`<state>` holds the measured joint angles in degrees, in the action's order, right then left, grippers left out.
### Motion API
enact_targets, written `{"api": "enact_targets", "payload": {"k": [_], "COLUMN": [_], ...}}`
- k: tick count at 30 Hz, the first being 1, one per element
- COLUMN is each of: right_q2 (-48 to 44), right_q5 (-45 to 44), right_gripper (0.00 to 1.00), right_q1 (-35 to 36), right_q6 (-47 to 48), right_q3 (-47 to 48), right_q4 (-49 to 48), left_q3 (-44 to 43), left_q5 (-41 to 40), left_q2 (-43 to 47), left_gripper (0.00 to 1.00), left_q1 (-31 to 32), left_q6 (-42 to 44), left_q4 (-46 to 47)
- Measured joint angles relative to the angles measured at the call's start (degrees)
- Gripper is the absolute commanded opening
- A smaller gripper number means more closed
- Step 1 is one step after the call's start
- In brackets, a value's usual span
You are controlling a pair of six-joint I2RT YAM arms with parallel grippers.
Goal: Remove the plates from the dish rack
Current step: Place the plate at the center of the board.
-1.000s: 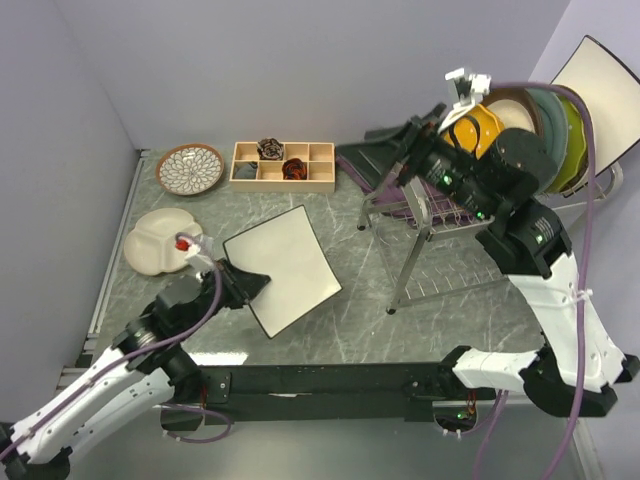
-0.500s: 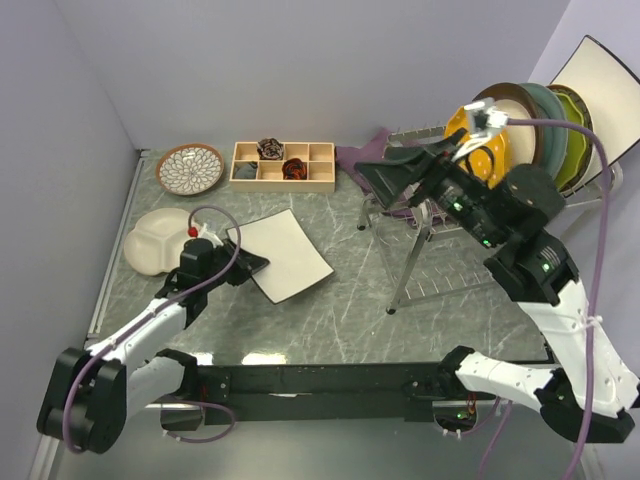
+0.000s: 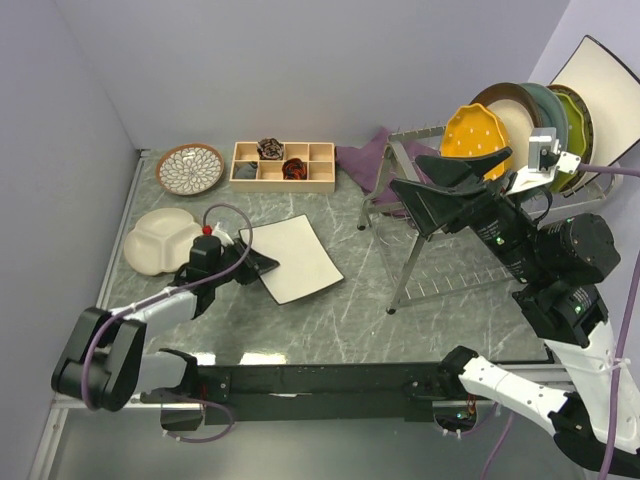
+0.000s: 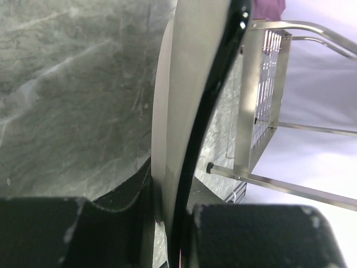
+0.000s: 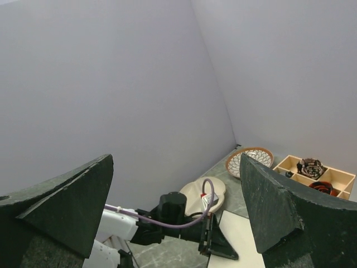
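From above, the left claw [image 3: 258,265] pinches the near-left rim of a white plate [image 3: 300,258]. The plate lies low and almost flat over the table [image 3: 340,320], well left of the rack [image 3: 412,255]. It looks like it is being set down near the divided plate [image 3: 160,240] and petal plate [image 3: 190,168], where unloaded plates collect. The left arm reaches low, its forearm nearly level. The right arm rears high, and the right claw [image 3: 412,175] is spread wide and empty over the rack's left end. Six racked plates [image 3: 475,130] stand upright at the far right.

The left wrist view shows the white plate edge-on, clamped between the jaws, with the rack just beyond. I cannot tell whether the plate touches the table.

In the right wrist view the jaws stand far apart with nothing between them. They face the left arm rather than the rack, so I judge this claw must turn back before its next pick.
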<state>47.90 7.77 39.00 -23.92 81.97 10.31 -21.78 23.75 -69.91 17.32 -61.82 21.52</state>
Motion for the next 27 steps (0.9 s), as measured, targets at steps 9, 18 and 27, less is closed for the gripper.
{"api": "enact_targets", "payload": {"k": [9,18,27], "right_q2": [0.31,0.39,0.39], "right_q5": [0.87,0.68,0.59], "right_gripper": [1.0,1.0,1.0], "right_q1": [0.0,0.0,0.0], "right_q6": [0.46,1.09,1.55], "right_q3": [-0.15,-0.37,-0.5], "right_q4": [-0.42,-0.46,-0.46], "left_q3": [-0.66,-6.03,-11.52], "left_q5": [2.62,1.79,0.04], "left_q2": [-9.62,-12.94,-21.9], "left_gripper": [0.21,0.36,0.15], "left_q1": [-0.04,-0.04,-0.04], "left_q6": [-1.44,0.7,2.56], "left_q4": [4.33,3.91,2.67]}}
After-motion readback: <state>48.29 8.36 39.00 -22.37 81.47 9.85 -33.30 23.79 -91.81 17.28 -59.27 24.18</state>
